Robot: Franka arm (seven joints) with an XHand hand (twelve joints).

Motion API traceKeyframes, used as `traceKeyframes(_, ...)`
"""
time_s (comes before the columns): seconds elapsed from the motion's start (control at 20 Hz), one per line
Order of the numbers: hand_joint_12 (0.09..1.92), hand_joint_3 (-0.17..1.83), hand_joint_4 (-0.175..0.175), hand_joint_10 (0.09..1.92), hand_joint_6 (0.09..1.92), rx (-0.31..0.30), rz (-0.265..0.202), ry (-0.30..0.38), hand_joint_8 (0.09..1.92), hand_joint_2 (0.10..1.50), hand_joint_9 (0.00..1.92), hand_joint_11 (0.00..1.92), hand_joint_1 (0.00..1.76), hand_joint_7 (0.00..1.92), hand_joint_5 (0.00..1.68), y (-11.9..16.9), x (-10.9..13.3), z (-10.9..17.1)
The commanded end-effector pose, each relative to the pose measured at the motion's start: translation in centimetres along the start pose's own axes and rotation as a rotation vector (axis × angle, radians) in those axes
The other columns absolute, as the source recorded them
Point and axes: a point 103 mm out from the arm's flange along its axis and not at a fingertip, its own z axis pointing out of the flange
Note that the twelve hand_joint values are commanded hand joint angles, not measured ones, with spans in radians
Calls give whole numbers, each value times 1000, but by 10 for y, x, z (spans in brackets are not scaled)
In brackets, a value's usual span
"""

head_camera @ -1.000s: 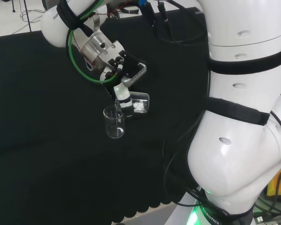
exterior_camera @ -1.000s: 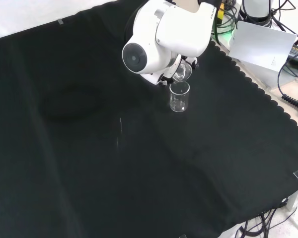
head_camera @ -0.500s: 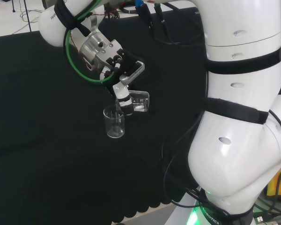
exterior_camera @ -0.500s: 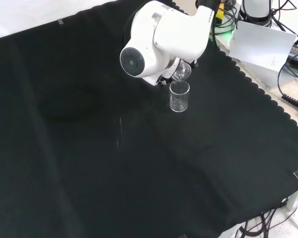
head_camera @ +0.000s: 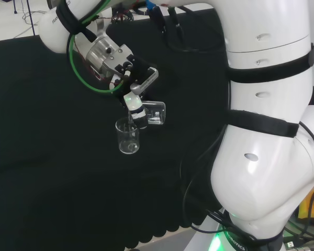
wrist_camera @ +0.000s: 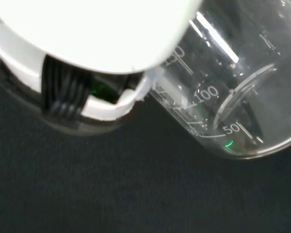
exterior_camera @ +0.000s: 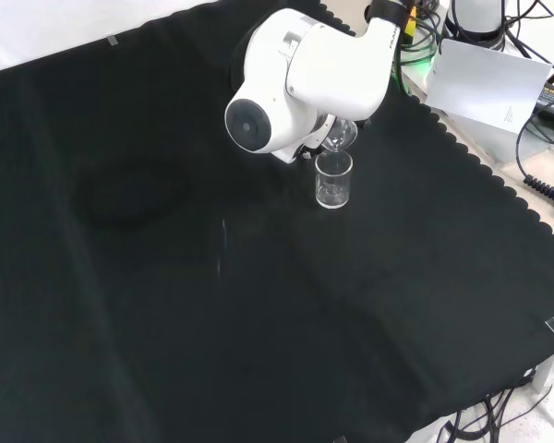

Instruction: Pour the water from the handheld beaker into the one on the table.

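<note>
Here we see the hand with its fingers curled round the tilted handheld beaker, its lip just above the rim of the standing beaker. On the black cloth, in the front view, open room lies below and left.

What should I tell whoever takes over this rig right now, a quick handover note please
Robot hand: shut on the handheld beaker, tipped on its side with its mouth over the table beaker.
Table beaker: upright on the black cloth, directly below the held one in the front view.
Done: beaker carried over and tipped.
Left: finish the pour, though water levels can't be made out, then right the held beaker.
</note>
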Motion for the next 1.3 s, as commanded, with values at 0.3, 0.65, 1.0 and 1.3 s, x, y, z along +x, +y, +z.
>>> traceKeyframes(0.3, 654, 1166, -175, 87, 804, -7, 22, -14, 764, 289, 1841, 1323, 1466, 1379, 1286, -4, 3, -6)
traceKeyframes(0.65, 656, 1166, -175, 87, 800, 21, 41, -25, 759, 288, 1842, 1322, 1466, 1382, 1288, -4, 5, -9)
traceKeyframes(1.0, 658, 1167, -175, 87, 798, 44, 60, -31, 758, 287, 1842, 1322, 1466, 1383, 1289, -4, 6, -10)
traceKeyframes(1.3, 660, 1168, -175, 87, 797, 39, 91, -39, 756, 286, 1843, 1321, 1467, 1385, 1289, -7, 6, -11)
